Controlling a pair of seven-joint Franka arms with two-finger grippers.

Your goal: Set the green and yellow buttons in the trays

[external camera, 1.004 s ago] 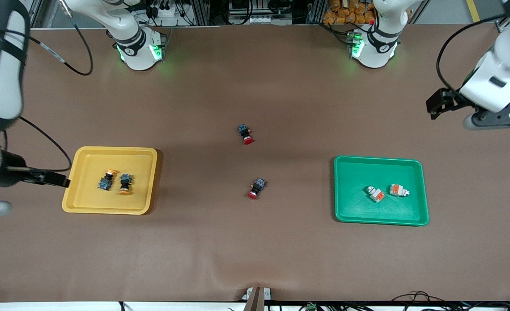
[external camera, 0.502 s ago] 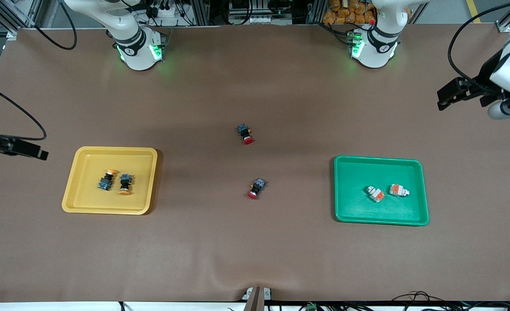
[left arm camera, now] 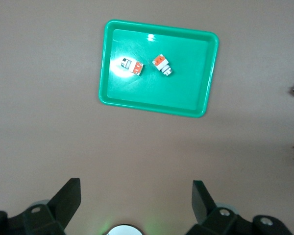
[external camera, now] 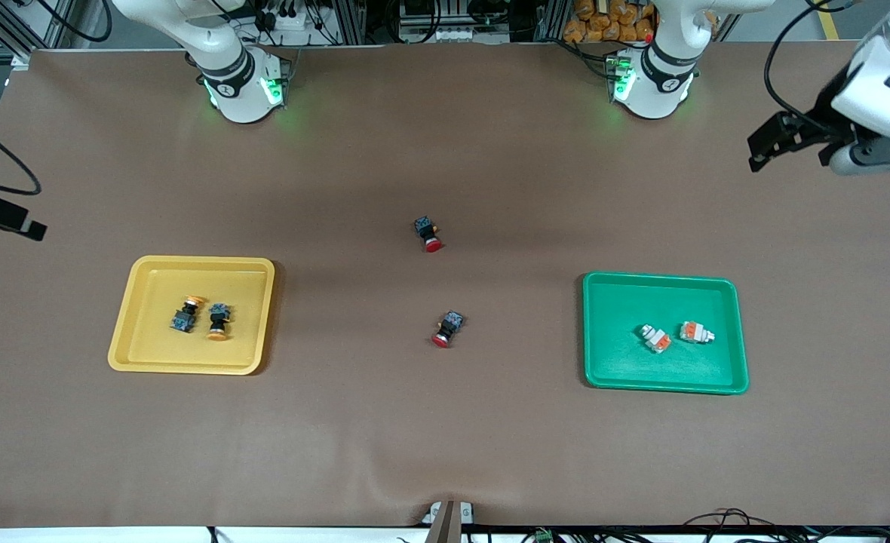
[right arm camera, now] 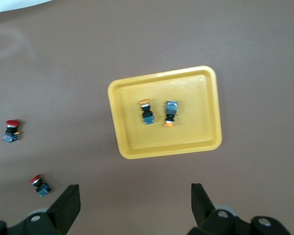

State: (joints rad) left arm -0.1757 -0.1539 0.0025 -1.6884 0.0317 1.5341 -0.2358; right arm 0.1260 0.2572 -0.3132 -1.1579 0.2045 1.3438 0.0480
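The yellow tray [external camera: 245, 302] holds two orange-capped buttons [external camera: 185, 315] [external camera: 219, 321] side by side; they also show in the right wrist view [right arm camera: 146, 112] [right arm camera: 171, 113] on that tray [right arm camera: 198, 107]. The green tray [external camera: 615, 317] holds two whitish-grey buttons with orange blocks [external camera: 655, 338] [external camera: 696, 332], which the left wrist view [left arm camera: 131, 66] [left arm camera: 162, 64] also shows on the tray [left arm camera: 186, 78]. My left gripper [left arm camera: 136, 196] is open and empty, high over the table's left-arm end [external camera: 765, 147]. My right gripper [right arm camera: 135, 196] is open and empty, high at the right-arm end [external camera: 15, 219].
Two red-capped black buttons lie on the brown table between the trays, one [external camera: 429, 234] farther from the front camera, one [external camera: 448, 329] nearer. They also show in the right wrist view [right arm camera: 11, 130] [right arm camera: 39, 184].
The right arm has drawn back from the trays toward its table end; the left has moved a little toward the back. The right gripper has left the yellow tray's side. The buttons and trays have not moved.
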